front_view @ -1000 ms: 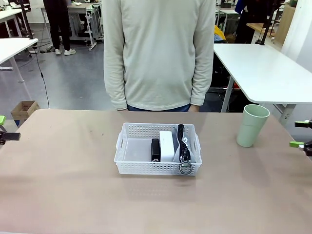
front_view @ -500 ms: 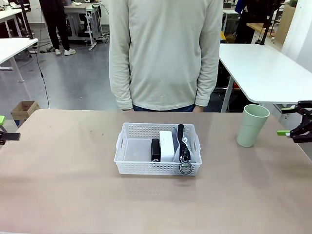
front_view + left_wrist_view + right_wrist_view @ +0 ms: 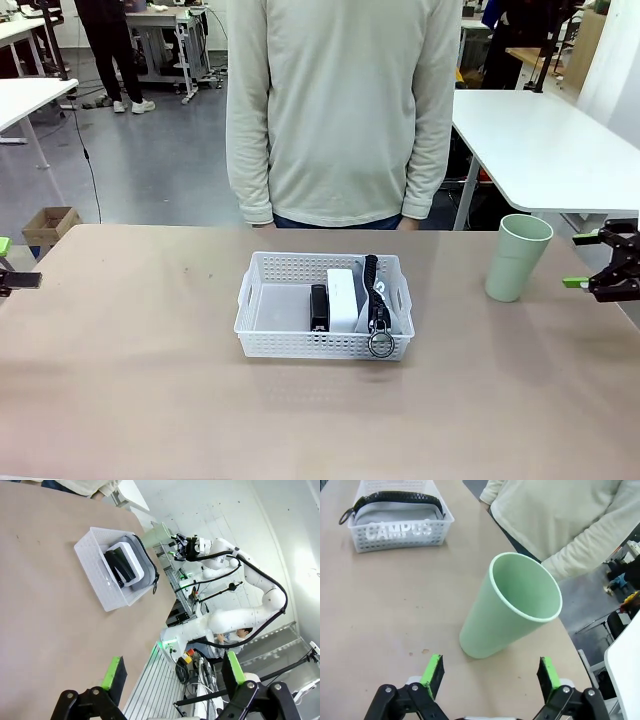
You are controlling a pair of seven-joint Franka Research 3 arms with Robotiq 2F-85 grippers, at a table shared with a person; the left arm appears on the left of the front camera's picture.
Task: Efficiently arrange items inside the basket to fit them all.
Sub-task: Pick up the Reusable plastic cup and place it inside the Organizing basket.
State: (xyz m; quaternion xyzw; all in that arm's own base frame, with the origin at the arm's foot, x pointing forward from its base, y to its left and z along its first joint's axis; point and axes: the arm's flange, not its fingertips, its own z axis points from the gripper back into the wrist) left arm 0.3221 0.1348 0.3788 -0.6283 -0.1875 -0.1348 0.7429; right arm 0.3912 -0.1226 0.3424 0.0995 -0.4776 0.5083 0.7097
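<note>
The white basket [image 3: 262,310] sits mid-table and holds a small black stapler [image 3: 319,307], a white boxy device [image 3: 342,298] and the grey "CAMPUS" pouch [image 3: 385,302] standing on edge along its right side. The basket's left part is bare. A tall pale green cup [image 3: 517,257] stands upright on the table to the right, outside the basket. My right gripper [image 3: 580,260] hovers open just right of the cup, apart from it; in the right wrist view the cup [image 3: 512,605] lies just ahead of my open gripper [image 3: 490,674]. My left gripper [image 3: 8,263] stays open at the table's left edge.
A person in a light sweater [image 3: 340,110] stands at the far edge behind the basket, arms down. A white table [image 3: 540,140] stands beyond the right corner. The left wrist view shows the basket [image 3: 95,565] far off, with bare table between.
My right gripper has come in from the right edge towards the cup. The person has shifted slightly to the right. The items have not moved.
</note>
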